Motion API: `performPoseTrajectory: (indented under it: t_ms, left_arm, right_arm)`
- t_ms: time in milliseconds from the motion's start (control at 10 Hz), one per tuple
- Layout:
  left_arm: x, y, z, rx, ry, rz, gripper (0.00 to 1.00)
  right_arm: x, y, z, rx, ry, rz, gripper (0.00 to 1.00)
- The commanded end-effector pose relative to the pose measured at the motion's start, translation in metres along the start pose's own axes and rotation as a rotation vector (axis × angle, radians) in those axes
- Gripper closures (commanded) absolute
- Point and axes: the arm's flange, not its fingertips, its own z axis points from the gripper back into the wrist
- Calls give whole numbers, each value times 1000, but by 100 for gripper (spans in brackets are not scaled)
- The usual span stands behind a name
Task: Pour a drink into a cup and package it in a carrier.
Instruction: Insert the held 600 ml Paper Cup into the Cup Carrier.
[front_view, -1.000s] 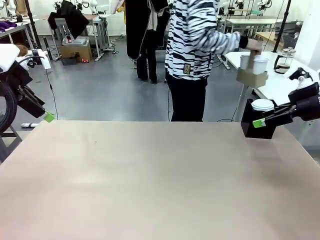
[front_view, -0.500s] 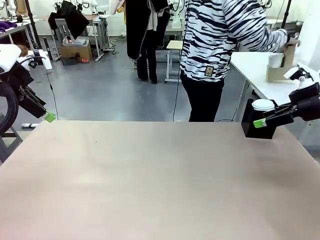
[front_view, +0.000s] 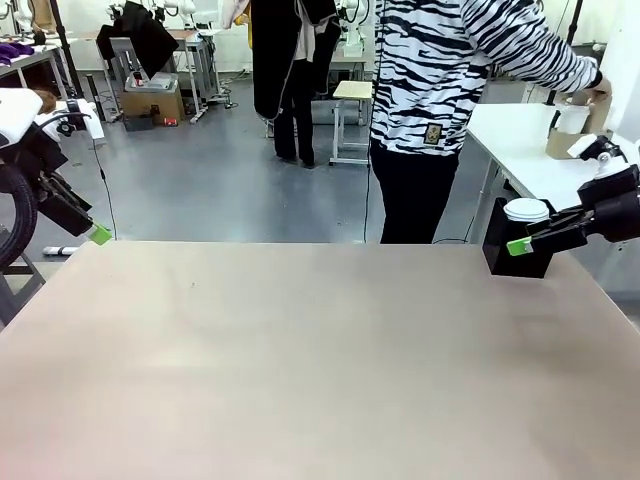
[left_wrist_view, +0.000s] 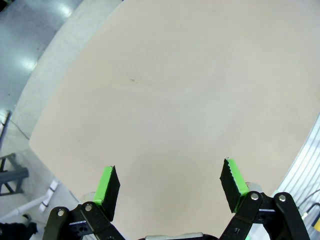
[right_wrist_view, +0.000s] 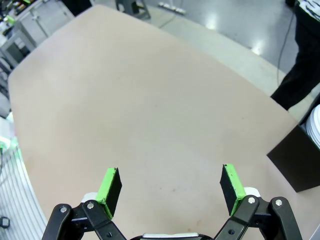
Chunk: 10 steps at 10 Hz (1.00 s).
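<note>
The brown carrier (front_view: 563, 144) stands on the white side table (front_view: 520, 150) at the far right, with a white cup (front_view: 572, 118) in it. A person in a striped top (front_view: 440, 70) reaches over with a hand on it. The drink is in view. At the table's left edge my left gripper (front_view: 97, 234) hangs open, and the left wrist view has that gripper (left_wrist_view: 170, 182) with jaws wide over bare tabletop. My right gripper (front_view: 518, 246) is open at the far right beside a black box; in the right wrist view this gripper (right_wrist_view: 171, 182) holds nothing.
A black box (front_view: 515, 250) with a white round lid (front_view: 525, 210) on top stands at the table's far right corner, also seen as the black box (right_wrist_view: 295, 165) in the right wrist view. The beige table (front_view: 300, 350) spreads wide in front.
The person has stepped to the right and carried the carrier with the cup over to the white side table. Both arms have stayed still.
</note>
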Motion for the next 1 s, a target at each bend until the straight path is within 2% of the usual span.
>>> performPoseTrajectory:
  t_ms: [0,900]
  left_arm:
    - [-1,-1,1,2,2,1,0]
    - [-1,-1,1,2,2,1,0]
  right_arm:
    - [1,-2,1,-4,0,27,0]
    - [1,-2,1,-4,0,27,0]
